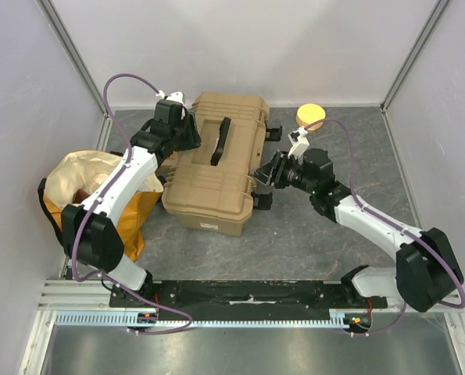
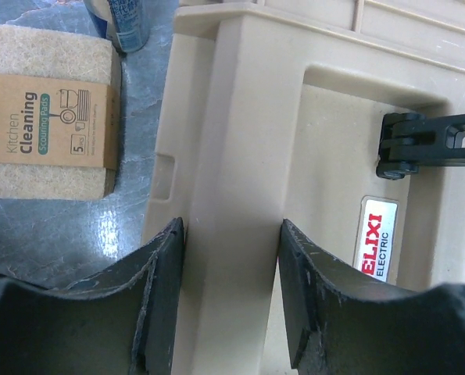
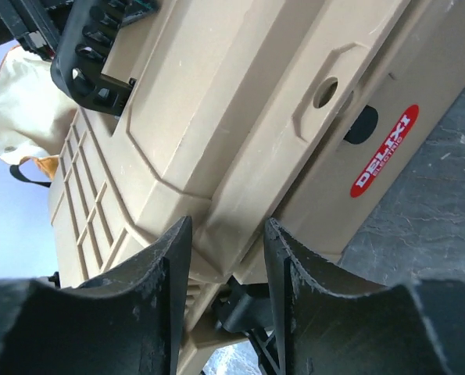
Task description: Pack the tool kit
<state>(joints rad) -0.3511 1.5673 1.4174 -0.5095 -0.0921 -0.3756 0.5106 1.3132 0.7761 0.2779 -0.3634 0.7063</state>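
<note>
The closed toolbox lies in the middle of the table. The left gripper straddles a ridge of its lid, the right gripper its rim; if they already pinch, I cannot tell. Opening it seems the step: next, draw the right gripper away and keep the left at the lid.

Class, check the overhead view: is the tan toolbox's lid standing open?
No, the toolbox lies shut on the table, with its black handle showing on top of the closed lid.
</note>
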